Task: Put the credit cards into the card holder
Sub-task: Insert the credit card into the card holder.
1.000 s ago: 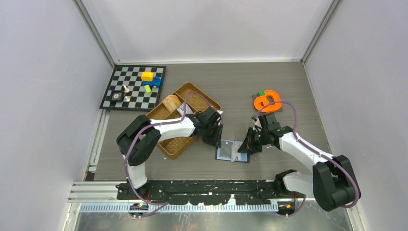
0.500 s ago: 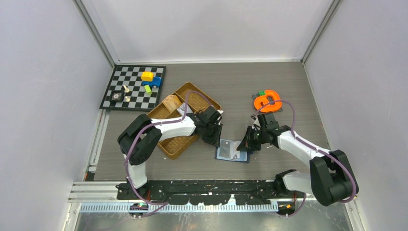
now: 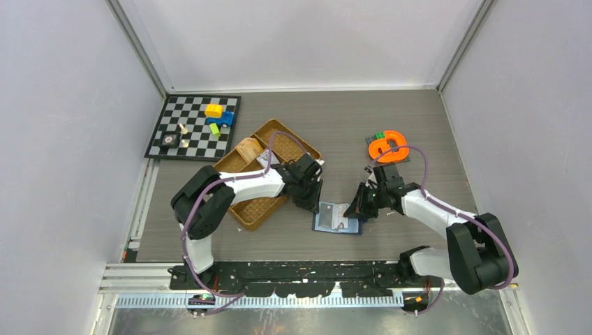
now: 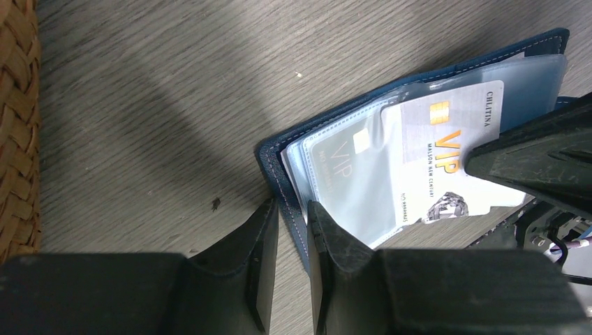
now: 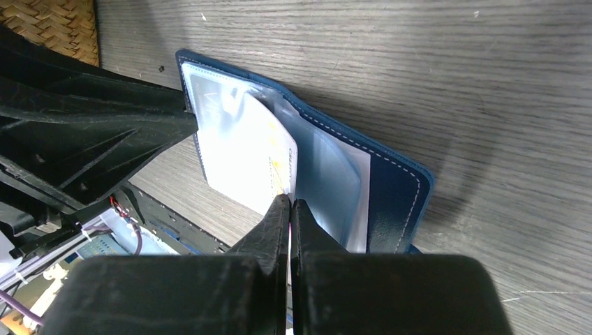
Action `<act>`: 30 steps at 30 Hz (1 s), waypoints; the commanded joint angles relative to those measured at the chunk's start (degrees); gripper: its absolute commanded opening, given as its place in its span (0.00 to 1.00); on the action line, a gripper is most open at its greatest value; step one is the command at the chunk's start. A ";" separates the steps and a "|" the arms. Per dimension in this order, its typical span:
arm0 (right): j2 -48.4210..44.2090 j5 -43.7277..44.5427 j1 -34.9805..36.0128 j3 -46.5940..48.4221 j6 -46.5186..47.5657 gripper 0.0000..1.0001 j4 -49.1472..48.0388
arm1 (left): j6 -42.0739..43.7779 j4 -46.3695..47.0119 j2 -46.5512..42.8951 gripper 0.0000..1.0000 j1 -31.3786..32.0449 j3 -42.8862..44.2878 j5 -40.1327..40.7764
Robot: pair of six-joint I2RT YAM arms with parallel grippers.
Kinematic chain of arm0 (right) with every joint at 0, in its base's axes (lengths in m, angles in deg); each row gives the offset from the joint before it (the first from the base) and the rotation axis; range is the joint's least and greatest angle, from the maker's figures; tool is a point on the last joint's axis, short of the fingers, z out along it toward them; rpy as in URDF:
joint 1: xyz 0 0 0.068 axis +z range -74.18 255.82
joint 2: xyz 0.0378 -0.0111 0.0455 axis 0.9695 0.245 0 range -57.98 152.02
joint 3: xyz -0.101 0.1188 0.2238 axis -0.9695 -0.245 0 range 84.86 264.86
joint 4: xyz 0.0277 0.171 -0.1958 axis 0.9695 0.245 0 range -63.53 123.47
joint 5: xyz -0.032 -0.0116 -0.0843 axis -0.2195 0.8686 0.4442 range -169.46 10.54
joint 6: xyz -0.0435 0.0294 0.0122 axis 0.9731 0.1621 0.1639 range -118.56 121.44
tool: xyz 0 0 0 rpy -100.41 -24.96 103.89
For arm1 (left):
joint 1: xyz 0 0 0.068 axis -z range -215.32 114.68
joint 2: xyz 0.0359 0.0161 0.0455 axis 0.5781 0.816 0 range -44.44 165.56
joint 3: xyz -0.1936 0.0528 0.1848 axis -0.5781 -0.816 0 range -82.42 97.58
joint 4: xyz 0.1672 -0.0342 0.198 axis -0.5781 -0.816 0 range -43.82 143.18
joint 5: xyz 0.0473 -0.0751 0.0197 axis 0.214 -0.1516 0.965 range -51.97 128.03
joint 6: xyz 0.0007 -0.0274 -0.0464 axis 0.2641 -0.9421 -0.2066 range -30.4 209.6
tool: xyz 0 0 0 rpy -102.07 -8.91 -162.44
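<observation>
Mid-frame, the left gripper point(image 4: 292, 216) is closing around the card holder's edge, to steady it for the credit card point(image 5: 244, 153) pinched in the right gripper point(image 5: 290, 206).

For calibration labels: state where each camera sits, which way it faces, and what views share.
Top external: fixed above and behind the arms, looking down on the table; both arms show whole, left gripper and right gripper both at the open wallet.
Left wrist: on the left arm, looking down past its own fingers, which are still apart, astride the wallet's cover edge.
Right wrist: on the right arm, looking past its own fingers, shut on a pale card.
Shared: both wrist views show wallet, card and the other gripper.
</observation>
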State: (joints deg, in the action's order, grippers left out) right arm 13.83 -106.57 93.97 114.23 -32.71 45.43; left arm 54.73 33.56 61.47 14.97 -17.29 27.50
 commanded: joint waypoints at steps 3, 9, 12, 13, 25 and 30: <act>1.75 3.02 -0.05 -1.75 -0.53 0.01 -4.49 | 0.99 -0.84 2.09 0.23 0.17 -0.83 1.36; 3.42 3.66 0.72 -1.14 -1.52 0.02 -4.37 | 0.44 0.22 1.49 0.19 0.19 -1.41 0.42; 4.16 6.45 2.50 -0.07 -2.15 0.08 -2.87 | -0.05 0.73 1.14 0.15 0.17 -2.12 0.74; 3.94 7.49 2.91 0.38 -2.35 0.10 -2.07 | -0.39 0.98 0.99 0.13 0.17 -2.44 0.81; 3.42 16.58 9.24 4.99 -5.56 0.41 2.74 | -2.71 4.92 0.45 0.06 0.17 -5.17 -1.01; 5.02 19.08 14.53 7.00 -8.91 0.45 -0.08 | -3.76 7.42 0.02 0.05 0.17 -6.76 -2.06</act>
State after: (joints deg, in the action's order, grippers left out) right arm 17.09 -92.52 104.77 118.44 -38.35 47.44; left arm 51.80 39.83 60.74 14.55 -21.03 25.75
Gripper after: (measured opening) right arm 0.442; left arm 0.056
